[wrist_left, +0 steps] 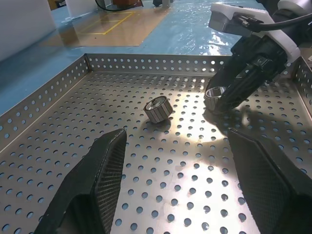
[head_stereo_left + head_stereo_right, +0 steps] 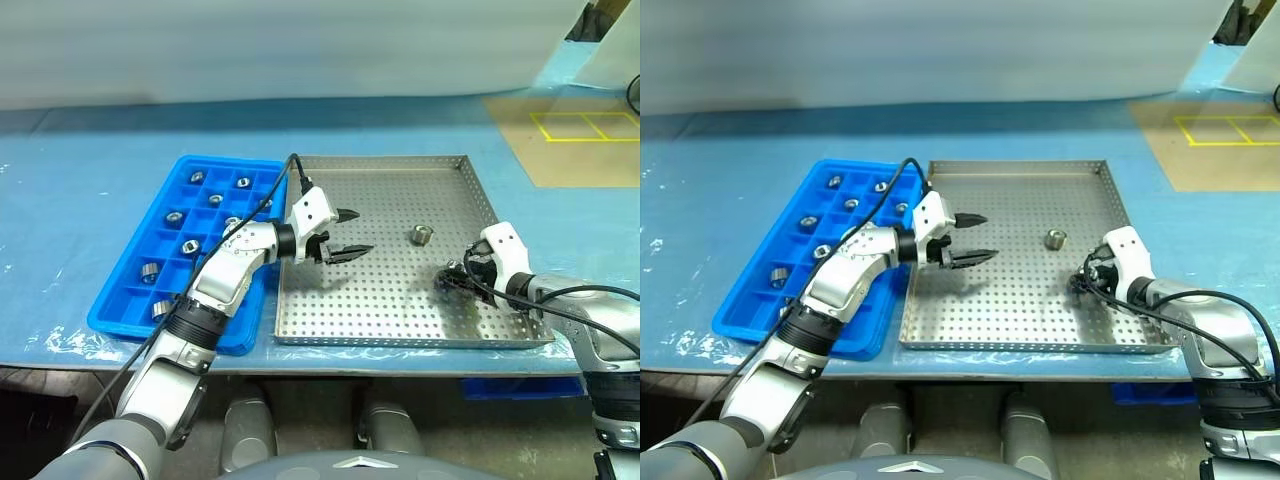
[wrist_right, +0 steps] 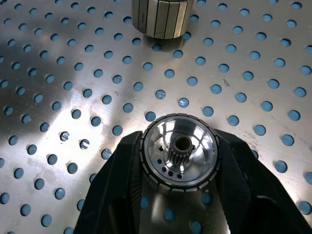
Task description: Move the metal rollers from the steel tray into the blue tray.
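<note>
The steel tray (image 2: 390, 295) lies in the middle of the table, with the blue tray (image 2: 128, 318) touching its left side. Several metal rollers (image 2: 150, 272) sit in the blue tray's compartments. One loose roller (image 2: 421, 235) stands on the steel tray's perforated floor right of centre. My right gripper (image 2: 455, 278) is low over the tray's right part, shut on another roller (image 3: 179, 152) that sits between its black fingers. My left gripper (image 2: 352, 233) hovers open over the tray's left part, pointing toward the loose roller (image 1: 157, 109), with nothing between its fingers (image 1: 97, 170).
A blue sheet covers the table. A brown board (image 2: 570, 140) with yellow lines lies at the back right. The steel tray's raised rim (image 2: 488, 205) runs close to the right of my right gripper. A black cable (image 2: 290, 170) arcs from my left wrist over the blue tray.
</note>
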